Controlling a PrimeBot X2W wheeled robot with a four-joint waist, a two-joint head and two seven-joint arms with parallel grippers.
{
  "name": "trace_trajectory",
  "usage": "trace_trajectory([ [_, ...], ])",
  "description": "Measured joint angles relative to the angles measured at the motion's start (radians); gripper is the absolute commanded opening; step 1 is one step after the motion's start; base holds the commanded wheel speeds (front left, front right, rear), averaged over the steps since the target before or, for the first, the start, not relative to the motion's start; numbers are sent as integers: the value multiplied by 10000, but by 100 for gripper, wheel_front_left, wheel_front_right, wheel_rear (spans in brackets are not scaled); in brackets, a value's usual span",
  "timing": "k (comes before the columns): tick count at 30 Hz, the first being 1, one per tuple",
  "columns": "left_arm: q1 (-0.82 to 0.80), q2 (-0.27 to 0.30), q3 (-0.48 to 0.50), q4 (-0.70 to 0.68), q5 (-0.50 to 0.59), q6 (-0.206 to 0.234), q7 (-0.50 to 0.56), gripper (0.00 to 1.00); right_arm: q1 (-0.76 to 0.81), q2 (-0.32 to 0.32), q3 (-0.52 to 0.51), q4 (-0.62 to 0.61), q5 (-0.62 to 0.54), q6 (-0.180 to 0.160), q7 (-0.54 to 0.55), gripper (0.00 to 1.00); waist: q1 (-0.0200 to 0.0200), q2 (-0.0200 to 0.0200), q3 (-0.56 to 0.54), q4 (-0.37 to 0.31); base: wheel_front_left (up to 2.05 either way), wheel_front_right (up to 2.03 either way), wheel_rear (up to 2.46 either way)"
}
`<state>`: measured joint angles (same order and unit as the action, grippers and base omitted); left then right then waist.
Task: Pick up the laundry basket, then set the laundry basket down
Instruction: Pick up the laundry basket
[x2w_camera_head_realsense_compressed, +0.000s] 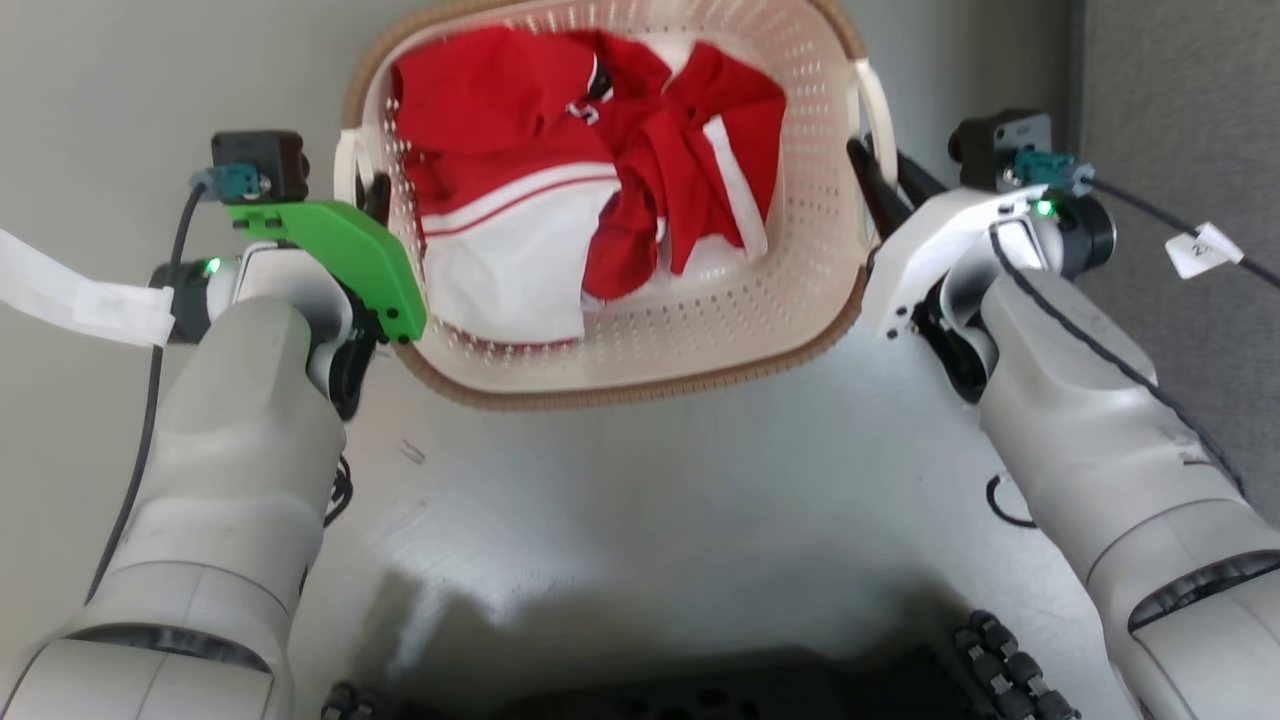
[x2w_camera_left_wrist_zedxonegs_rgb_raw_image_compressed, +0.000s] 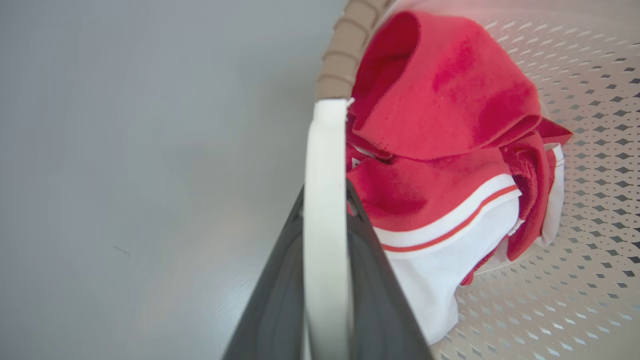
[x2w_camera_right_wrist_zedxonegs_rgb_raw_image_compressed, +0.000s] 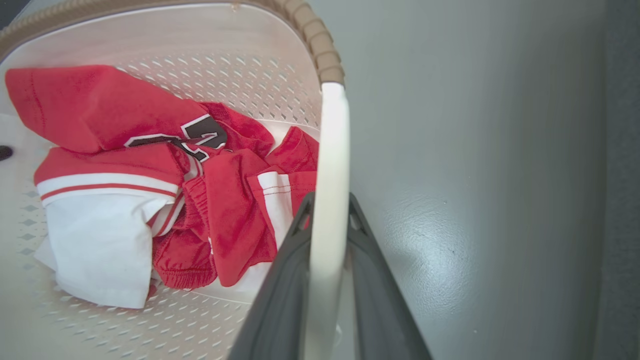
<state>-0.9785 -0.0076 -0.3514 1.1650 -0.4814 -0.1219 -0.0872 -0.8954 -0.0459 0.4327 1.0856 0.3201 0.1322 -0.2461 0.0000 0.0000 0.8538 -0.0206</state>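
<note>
Currently the laundry basket (x2w_camera_head_realsense_compressed: 700, 335) hangs or rests between both arms over the grey floor (x2w_camera_head_realsense_compressed: 640, 520); I cannot tell whether it touches. The left gripper (x2w_camera_left_wrist_zedxonegs_rgb_raw_image_compressed: 325, 196) is clamped on the left handle (x2w_camera_left_wrist_zedxonegs_rgb_raw_image_compressed: 325, 145) and the right gripper (x2w_camera_right_wrist_zedxonegs_rgb_raw_image_compressed: 328, 200) on the right handle (x2w_camera_right_wrist_zedxonegs_rgb_raw_image_compressed: 333, 145). This symmetric hold is presumably meant to carry the red-and-white clothes (x2w_camera_head_realsense_compressed: 560, 170) level.

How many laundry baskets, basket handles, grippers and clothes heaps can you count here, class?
laundry basket: 1
white handles, left handle and right handle: 2
grippers, left gripper and right gripper: 2
heap of red and white clothes: 1
Total: 6
</note>
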Motion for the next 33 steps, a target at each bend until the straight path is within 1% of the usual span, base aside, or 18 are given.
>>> trace_trajectory([
  [6, 255, -81, 6, 458, -265, -27, 297, 0, 280, 88, 263, 303, 403, 27, 17, 0, 0, 0, -650, -25, 0, 0, 0],
  [9, 407, -94, 8, 637, -424, -102, 485, 0, 490, 140, 360, 449, 573, 29, 123, 0, 0, 0, -1006, -47, 0, 0, 0],
  [15, 738, -128, -4, 848, -548, -105, 871, 0, 951, 211, 550, 596, 1032, 84, 332, 0, 0, 0, -1764, -92, 0, 0, 0],
  [25, 1373, -155, -65, 945, -876, -146, 1553, 0, 1654, 282, 838, 805, 1749, 86, 1099, 0, -1, 0, -3057, -179, 0, 0, 0],
  [26, 1488, -157, -71, 984, -976, -146, 1707, 0, 1752, 288, 911, 826, 1841, 86, 1258, 0, 0, 0, -3309, -196, 0, 0, 0],
  [33, 1726, -159, -128, 1072, -1055, -146, 2027, 0, 2001, 303, 1074, 826, 2238, 86, 1712, 0, 0, 0, -4035, -252, 0, 0, 0],
])
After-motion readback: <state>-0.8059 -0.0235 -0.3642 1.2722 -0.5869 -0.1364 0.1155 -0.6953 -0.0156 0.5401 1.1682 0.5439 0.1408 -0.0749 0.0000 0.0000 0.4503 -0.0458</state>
